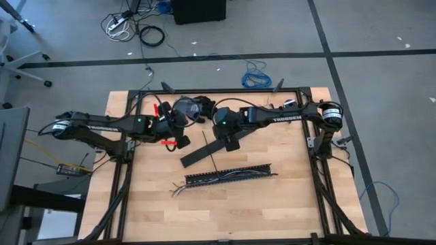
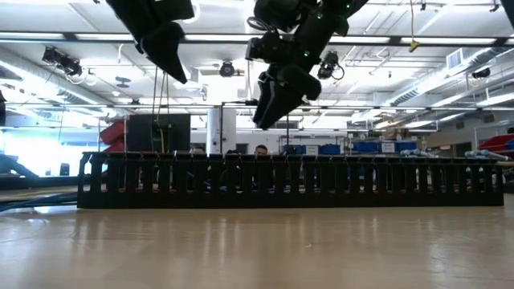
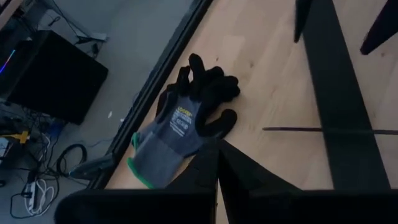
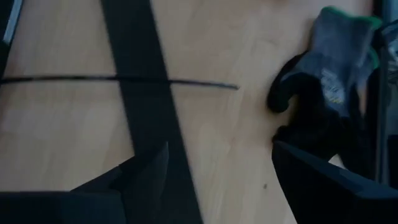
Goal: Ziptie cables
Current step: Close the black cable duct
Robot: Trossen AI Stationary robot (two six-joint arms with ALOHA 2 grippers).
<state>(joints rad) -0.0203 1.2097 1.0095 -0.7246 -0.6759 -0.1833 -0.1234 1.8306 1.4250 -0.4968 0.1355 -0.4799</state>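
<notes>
**Zip tie still on the table, end effectors poised above it**

Taking the black slotted channel as my landmark, my left end effector hung well behind it and toward its left end, fingers pressed together and holding nothing, above the grey work glove. My right end effector hovered behind the channel's middle, fingers spread wide and empty, over the flat black cover strip that lay slanted just behind the channel. The thin black zip tie rested on the table, crossing that strip. The cables sat in the channel, their loose ends splaying out past its left end.

I judged the step in hand to be fetching the zip tie; no tying had begun. The next move called for opening my left end effector, lowering it squarely over the tie and closing on something very thin and flat against the wood, which could easily slip.
</notes>
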